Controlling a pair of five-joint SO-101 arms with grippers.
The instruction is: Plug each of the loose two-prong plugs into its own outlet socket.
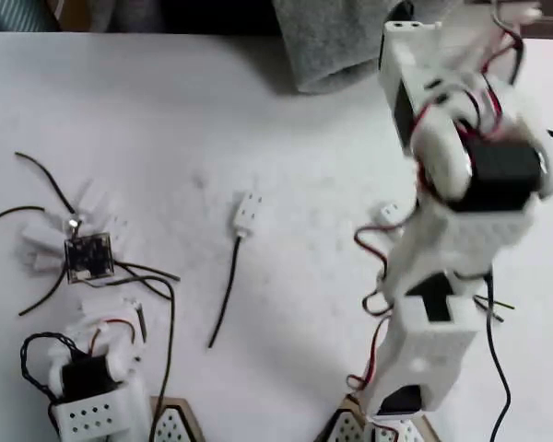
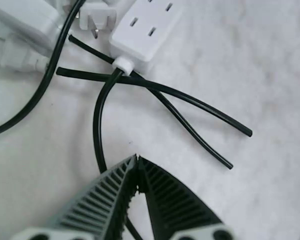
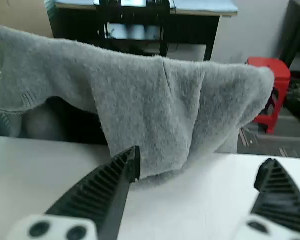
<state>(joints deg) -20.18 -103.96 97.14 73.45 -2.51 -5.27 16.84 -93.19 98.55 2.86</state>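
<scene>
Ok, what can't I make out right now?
- High view: the left arm covers part of the plug pile.
- High view: the blurred right arm half hides a white piece; plug or socket, too small.
- Left wrist view: plug and socket are cut by the edge.
- Left wrist view: cord passes under the hand; part hidden.

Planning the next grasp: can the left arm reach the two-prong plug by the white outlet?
Probably yes: the plug lies exposed ahead of the shut left gripper, though black cords cross between.
</scene>
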